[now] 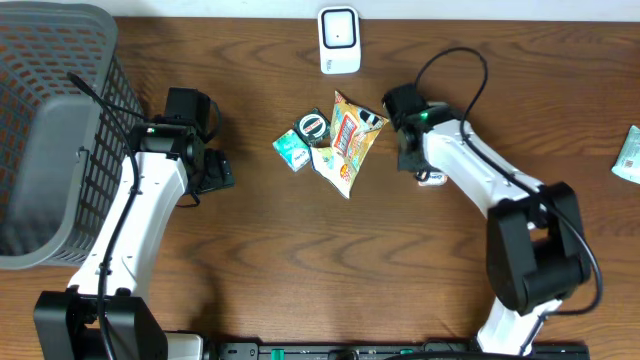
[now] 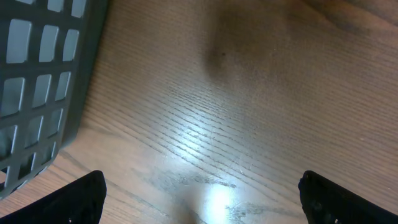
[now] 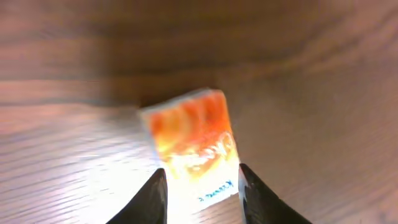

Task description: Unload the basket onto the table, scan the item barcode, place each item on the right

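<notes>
Facing bare wood on the near-left side of the white box-shaped barcode scanner (image 1: 339, 40), the left gripper (image 2: 199, 208) holds its black fingers (image 2: 81, 199) spread wide. Just beside it is the wall of a grey plastic lattice basket (image 1: 60, 130).

On the scanner's near-right side, the right gripper (image 3: 202, 196) has its fingers (image 3: 155, 196) parted. A small orange-and-white item fills the gap between them. The wrist view is blurred, so whether the pads press on the item cannot be told.

One end of the item shows a pale strip with small dark print. From overhead, a glossy orange-and-yellow foil snack packet has a red-and-white panel across its middle and crinkled, pointed corners. It lies on the brown wooden table (image 1: 300, 260) straight in front of the scanner and apart from it.

A small green packet (image 1: 291, 150) and a round dark-green item (image 1: 313, 125) crowd the snack packet's left edge. The scanner stands farthest back, at the table's rear edge.
</notes>
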Robot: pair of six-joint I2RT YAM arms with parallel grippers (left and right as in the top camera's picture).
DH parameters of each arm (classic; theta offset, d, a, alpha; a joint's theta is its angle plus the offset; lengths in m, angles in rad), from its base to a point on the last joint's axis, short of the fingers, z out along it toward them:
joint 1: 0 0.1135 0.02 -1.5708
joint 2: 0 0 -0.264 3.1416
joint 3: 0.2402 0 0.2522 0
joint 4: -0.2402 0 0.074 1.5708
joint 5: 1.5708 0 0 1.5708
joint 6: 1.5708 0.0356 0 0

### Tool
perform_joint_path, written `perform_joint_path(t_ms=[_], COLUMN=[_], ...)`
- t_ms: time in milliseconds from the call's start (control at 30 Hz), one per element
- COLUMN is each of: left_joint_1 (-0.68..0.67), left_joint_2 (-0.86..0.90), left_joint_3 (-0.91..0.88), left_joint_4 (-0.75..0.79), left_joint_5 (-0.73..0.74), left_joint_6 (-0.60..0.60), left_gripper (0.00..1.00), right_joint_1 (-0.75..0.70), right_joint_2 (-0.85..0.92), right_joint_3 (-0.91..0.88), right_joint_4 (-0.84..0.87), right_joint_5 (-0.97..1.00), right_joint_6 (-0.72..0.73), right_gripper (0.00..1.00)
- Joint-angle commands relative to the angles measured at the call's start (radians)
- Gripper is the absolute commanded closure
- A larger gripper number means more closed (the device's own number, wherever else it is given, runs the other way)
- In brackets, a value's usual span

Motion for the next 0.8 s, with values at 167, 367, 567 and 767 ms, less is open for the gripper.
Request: perform_joint_path(t_ms=[167,367,567,767], left_joint_1=[0.003,0.003,0.003,0.003], left_joint_2=[0.0,0.0,0.0,0.0], left_joint_3=[-0.005,-0.005,-0.005,-0.005], left_joint_4=[-0.003,-0.003,-0.003,-0.003], left_joint_5=[-0.02,-0.02,-0.02,-0.02], left_joint_6=[-0.013,-0.013,-0.013,-0.013], left_gripper=[0.02,0.02,0.02,0.02], right_joint_1=[0.007,0.004,0.005,0.005], right_joint_2=[0.039,0.126,0.181,0.17], right_joint_3=[0.023,0.022,0.022,0.029], right_joint_4=[-0.008,-0.013,-0.013,-0.041], right_joint_5=[-0.051,-0.024,-0.024,-0.025], right_joint_6=[-0.19,-0.19,-0.19,-0.163], right_gripper=[0.64,0.64,0.78,0.99])
